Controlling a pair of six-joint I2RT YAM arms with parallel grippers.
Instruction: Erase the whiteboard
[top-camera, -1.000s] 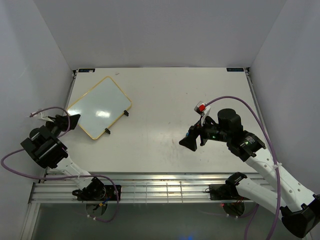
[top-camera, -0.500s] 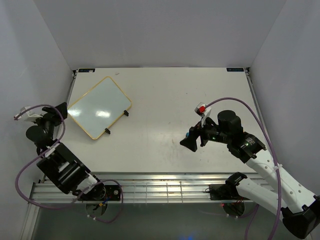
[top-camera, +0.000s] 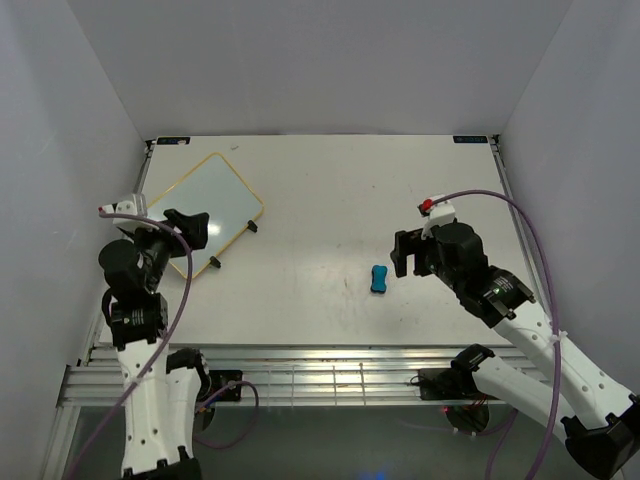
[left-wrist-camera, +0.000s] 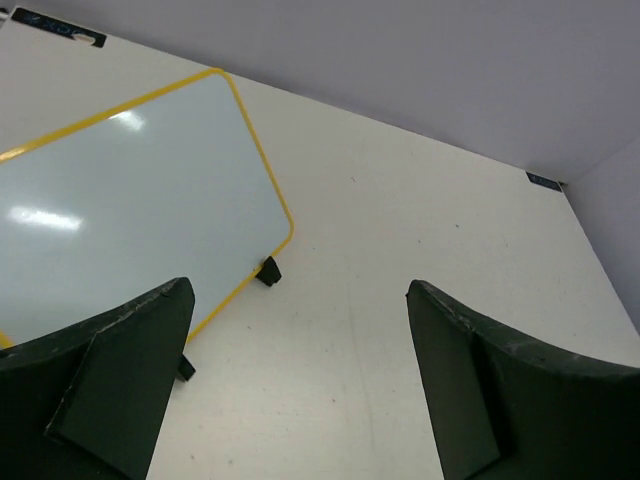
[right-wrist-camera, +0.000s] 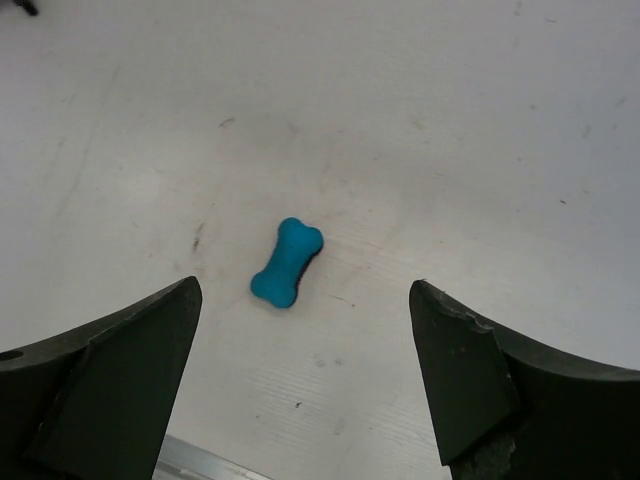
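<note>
The whiteboard (top-camera: 200, 213), white with a thin yellow rim, lies at the far left of the table. No writing shows on it, only glare; it also shows in the left wrist view (left-wrist-camera: 120, 190). My left gripper (top-camera: 186, 226) is open and empty above the board's near right edge (left-wrist-camera: 300, 290). The blue bone-shaped eraser (top-camera: 379, 279) lies loose on the table right of centre. My right gripper (top-camera: 407, 254) is open and empty, just right of the eraser and above it. In the right wrist view the eraser (right-wrist-camera: 286, 262) lies ahead of the open gripper (right-wrist-camera: 305, 286).
Two small black clips (top-camera: 252, 226) (top-camera: 214, 263) stick out from the board's right edge. Grey walls close in the table on three sides. A metal rail (top-camera: 300, 375) runs along the near edge by the arm bases.
My right gripper has drawn back to the right; the eraser still lies on the table. My left arm has swung in from the far left to the board's edge.
</note>
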